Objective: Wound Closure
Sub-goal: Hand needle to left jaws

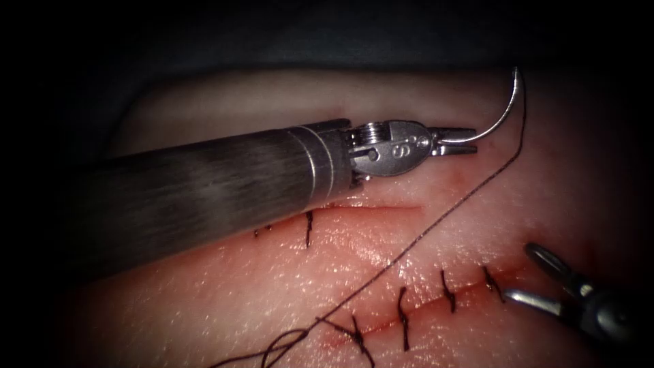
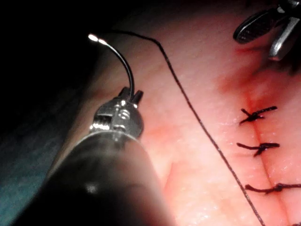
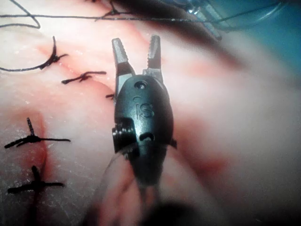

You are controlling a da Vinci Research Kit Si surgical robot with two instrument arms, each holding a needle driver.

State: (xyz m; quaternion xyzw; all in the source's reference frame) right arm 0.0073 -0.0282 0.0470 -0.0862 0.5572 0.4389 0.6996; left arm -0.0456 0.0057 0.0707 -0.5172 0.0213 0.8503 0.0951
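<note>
Steel needle [image 1: 505,109] clear of tissue [image 1: 286,300], pinched near one end by left end effector [image 1: 458,141]; right end effector [image 1: 538,276] spread, empty.

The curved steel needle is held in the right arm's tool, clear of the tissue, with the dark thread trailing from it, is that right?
Not quite. The left arm's tool holds the curved steel needle, gripped near one end; the endoscope view shows it. The right arm's tool has open jaws and holds nothing. The needle is clear of the pale tissue, the dark thread trailing from it.

"IS" mark on the right tool [image 3: 137,52], unclear mark on left tool [image 1: 455,142]
</note>
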